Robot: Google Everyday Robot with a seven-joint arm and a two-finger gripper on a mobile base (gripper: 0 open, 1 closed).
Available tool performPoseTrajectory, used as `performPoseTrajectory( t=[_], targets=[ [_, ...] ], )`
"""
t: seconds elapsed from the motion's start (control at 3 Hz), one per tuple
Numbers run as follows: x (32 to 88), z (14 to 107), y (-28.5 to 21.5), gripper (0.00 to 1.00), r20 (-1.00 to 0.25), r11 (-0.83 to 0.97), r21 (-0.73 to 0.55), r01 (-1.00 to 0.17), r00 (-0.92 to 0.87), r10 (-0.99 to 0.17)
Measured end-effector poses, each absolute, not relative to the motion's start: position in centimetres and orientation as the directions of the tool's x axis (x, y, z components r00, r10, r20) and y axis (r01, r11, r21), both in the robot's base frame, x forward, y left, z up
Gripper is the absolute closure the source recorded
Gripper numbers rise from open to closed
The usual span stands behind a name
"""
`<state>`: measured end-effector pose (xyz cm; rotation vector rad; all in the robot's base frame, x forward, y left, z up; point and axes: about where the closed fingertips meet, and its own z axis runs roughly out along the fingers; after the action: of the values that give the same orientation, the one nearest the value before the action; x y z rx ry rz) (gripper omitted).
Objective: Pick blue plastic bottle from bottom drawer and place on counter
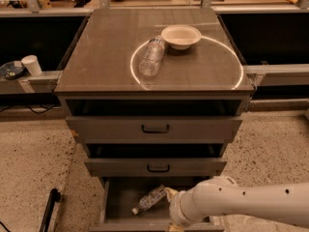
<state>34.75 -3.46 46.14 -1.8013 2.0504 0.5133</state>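
The blue plastic bottle [150,200] lies on its side in the open bottom drawer [116,202], white cap pointing to the front left. My white arm [241,204] comes in from the right over the drawer's front. My gripper [169,193] is at the arm's left end, above the drawer and near the bottle's base; the wrist hides most of it. The counter [106,66] is glossy with a bright ring reflection. Another clear bottle [150,57] lies on it beside a white bowl [181,36].
The two upper drawers [155,128] with black handles stand slightly pulled out above the bottom one. A paper cup [32,64] and a dark dish [10,70] sit on a ledge at left. A black rod [48,209] lies on the floor at left.
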Motion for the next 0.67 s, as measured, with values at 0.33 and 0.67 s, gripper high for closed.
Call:
performPoseTrajectory(
  t=[0.33,0.67],
  targets=[
    [38.5,44.3,-2.0,0.0,-0.615,0.117,0.002,-0.993,-0.094,-0.783],
    [40.1,36.9,-0.3,0.0,-0.686,0.114,0.016,-0.993,-0.094,-0.722]
  ],
)
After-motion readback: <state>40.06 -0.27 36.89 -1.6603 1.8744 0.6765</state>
